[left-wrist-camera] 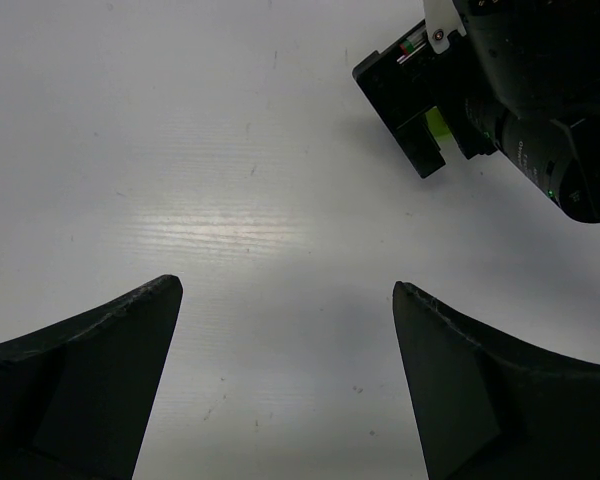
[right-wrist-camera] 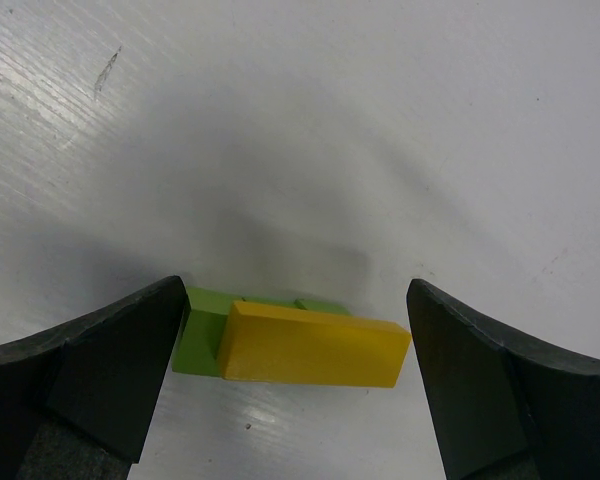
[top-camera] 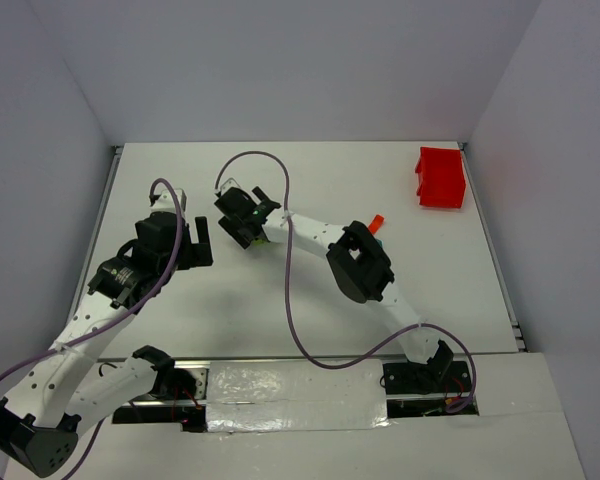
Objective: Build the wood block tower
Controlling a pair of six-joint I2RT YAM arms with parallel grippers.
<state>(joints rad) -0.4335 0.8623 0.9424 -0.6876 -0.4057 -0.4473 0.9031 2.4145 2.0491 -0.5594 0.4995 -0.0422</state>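
A yellow bar (right-wrist-camera: 315, 347) lies flat beside a green block (right-wrist-camera: 202, 330) on the white table. My right gripper (right-wrist-camera: 293, 292) is open, with one finger on each side of this small pair and not touching it. From above, the right gripper (top-camera: 242, 222) covers the pair, and only a sliver of green (top-camera: 262, 239) shows. A small red piece (top-camera: 376, 222) with a teal bit beside it sits behind the right arm's elbow, partly hidden. My left gripper (left-wrist-camera: 288, 288) is open over bare table, just left of the right gripper (left-wrist-camera: 420, 130). In the top view the left gripper (top-camera: 192, 243) is empty.
A red plastic bin (top-camera: 441, 178) stands at the back right corner. White walls close in the table (top-camera: 280, 320) on three sides. The right arm's purple cable (top-camera: 288, 280) loops across the middle of the table.
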